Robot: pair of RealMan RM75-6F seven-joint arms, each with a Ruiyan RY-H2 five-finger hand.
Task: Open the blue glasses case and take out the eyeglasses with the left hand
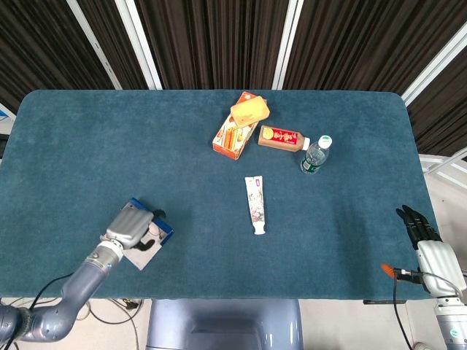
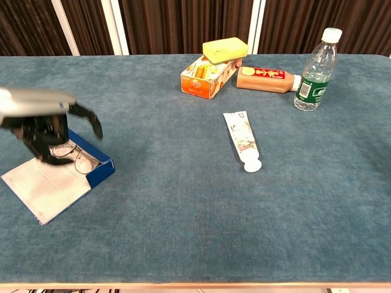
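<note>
Our left hand (image 2: 46,125) hovers low at near left, fingers curled downward; our right hand (image 1: 422,232) hovers still at the near right edge.

Blue glasses case (image 2: 91,163), teal table (image 2: 183,201), yellow sponge (image 2: 225,49)

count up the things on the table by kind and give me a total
bottles: 2 (clear water bottle, brown bottle on its side)
cases: 1 (blue glasses case, open)
eyeglasses: 1
boxes: 1 (orange)
sponges: 1 (yellow)
tubes: 1
total: 7

eyeglasses (image 2: 72,156) in open case (image 2: 91,165), table's (image 1: 73,146) left
</note>
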